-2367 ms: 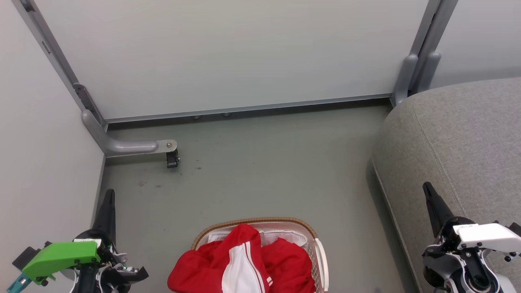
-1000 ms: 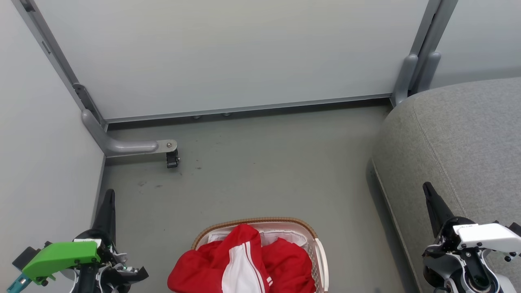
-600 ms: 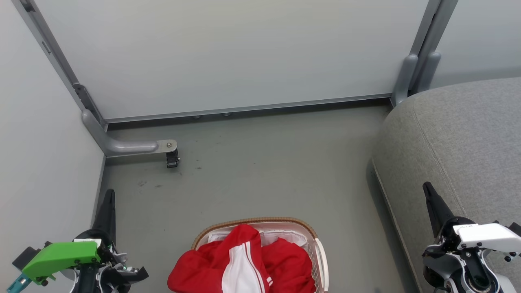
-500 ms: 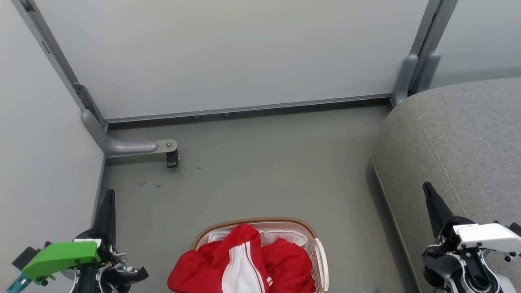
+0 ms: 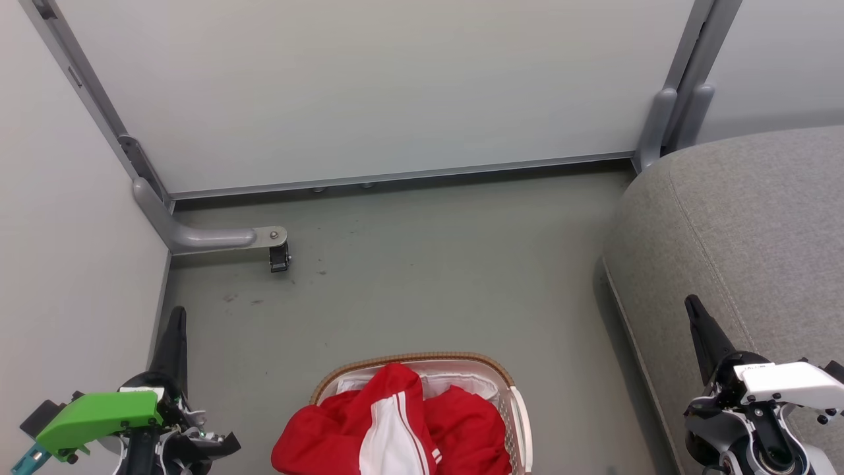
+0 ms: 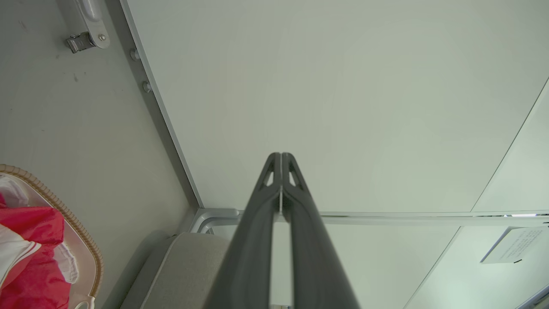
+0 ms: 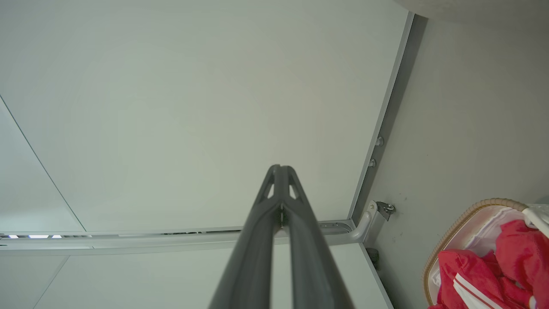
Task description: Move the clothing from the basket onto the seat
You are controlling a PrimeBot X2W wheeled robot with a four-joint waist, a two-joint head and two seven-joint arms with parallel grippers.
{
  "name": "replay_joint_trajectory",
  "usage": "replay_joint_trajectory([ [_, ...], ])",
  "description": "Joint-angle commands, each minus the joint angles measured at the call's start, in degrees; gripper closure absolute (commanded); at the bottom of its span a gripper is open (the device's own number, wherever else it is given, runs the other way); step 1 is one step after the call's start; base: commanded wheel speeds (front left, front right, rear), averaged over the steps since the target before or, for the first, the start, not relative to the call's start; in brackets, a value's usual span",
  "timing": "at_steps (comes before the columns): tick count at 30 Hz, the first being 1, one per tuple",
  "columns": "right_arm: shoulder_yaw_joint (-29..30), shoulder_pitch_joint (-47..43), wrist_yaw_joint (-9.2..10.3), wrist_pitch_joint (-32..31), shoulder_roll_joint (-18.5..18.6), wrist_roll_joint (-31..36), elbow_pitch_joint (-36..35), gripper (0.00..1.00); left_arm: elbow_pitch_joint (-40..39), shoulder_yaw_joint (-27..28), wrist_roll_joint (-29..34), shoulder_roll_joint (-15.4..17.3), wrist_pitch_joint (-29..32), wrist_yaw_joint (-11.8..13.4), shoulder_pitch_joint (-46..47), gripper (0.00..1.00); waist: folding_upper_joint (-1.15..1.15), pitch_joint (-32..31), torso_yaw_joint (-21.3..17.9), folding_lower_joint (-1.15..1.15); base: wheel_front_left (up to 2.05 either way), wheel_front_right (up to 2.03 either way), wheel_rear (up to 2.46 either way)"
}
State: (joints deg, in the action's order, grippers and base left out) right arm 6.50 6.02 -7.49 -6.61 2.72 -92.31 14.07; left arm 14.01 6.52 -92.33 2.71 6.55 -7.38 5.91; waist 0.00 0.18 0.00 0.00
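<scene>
- The clothing (image 5: 395,429) is a rumpled red heap in the basket (image 5: 422,357), at the bottom middle of the head view; its near part is cut off by the lower edge
- The heap's long axis runs side to side across the basket, and on the left it bulges out over the rim; one broad white stripe (image 5: 389,439) runs from the heap's peak back toward the robot
- At the far end of the basket, bare white liner (image 5: 461,382) shows, so the cloth sits toward the near and left side
- The basket stands on the grey floor (image 5: 428,264) with the seat (image 5: 758,218) to its right, a strip of floor between them
- The left gripper (image 5: 177,313) is at the lower left, its fingers pressed together and holding nothing; the clothing lies to its right and back from its tip
- The right gripper (image 5: 691,302) is at the lower right over the seat's edge, fingers likewise pressed together and empty; the clothing lies to its left
- Both point away from the robot, toward the pale wall panel (image 5: 395,86), not at the basket
- By my reading the left gripper is nearer the heap, the right nearer the seat; either must spread its fingers, turn inward and go down to reach the cloth
</scene>
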Motion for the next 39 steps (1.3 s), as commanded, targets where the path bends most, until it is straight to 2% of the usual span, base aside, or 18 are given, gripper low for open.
replay_joint_trajectory([
  [1,0.1,0.4,0.00,0.0,0.3,-0.2,-0.2,1.00,-0.1,0.1,-0.2,0.4,0.1,-0.3,0.7,1.00,0.00,0.0,0.0,0.00,0.00,0.00,0.00],
  [3,0.1,0.4,0.00,0.0,0.3,-0.2,-0.2,1.00,-0.1,0.1,-0.2,0.4,0.1,-0.3,0.7,1.00,0.00,0.0,0.0,0.00,0.00,0.00,0.00],
  [4,0.1,0.4,0.00,0.0,0.3,-0.2,-0.2,0.00,-0.1,0.1,-0.2,0.4,0.1,-0.3,0.7,0.00,0.00,0.0,0.0,0.00,0.00,0.00,0.00],
  [9,-0.2,-1.2,0.02,0.1,-0.6,0.2,1.5,0.00,1.9,-0.2,0.1,-0.3,-0.3,0.1,-1.1,0.00,0.00,0.0,0.0,0.00,0.00,0.00,0.00],
  [17,-2.4,-0.9,0.02,2.6,0.8,3.7,0.8,0.00,2.1,-1.4,3.2,0.2,-2.6,0.1,-1.1,0.00,0.00,0.1,0.0,0.00,0.00,0.00,0.00],
  [39,-6.8,1.1,0.01,8.1,3.6,28.9,0.7,0.00,2.7,-4.2,32.2,1.2,-8.1,0.0,-1.1,0.00,0.00,0.4,0.1,0.00,0.00,0.00,0.00],
])
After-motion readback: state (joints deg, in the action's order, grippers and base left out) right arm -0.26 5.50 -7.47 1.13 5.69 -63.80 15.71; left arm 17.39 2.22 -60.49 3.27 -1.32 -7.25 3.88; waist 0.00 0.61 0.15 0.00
